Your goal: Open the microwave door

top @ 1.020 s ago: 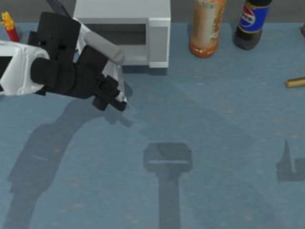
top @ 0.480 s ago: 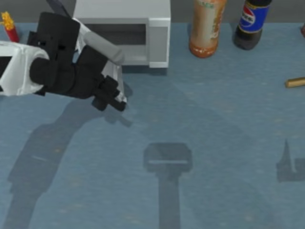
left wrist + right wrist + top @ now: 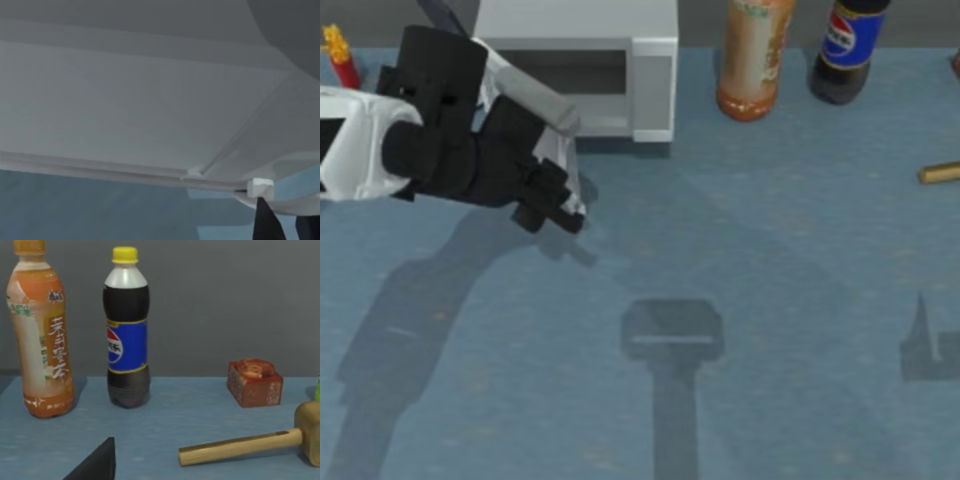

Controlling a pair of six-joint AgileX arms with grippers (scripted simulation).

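Door [image 3: 542, 105] is standing swung out from the microwave [image 3: 582, 62]; left gripper [image 3: 558, 208] is clenching its handle edge.

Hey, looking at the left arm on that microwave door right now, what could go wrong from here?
1. The left gripper holds the microwave door only at its outer edge by the handle; the grip might slip off as the door swings wider.
2. Pulling on the door could drag the microwave itself across the table.
3. The red fries box stands close behind the left arm and might get knocked.
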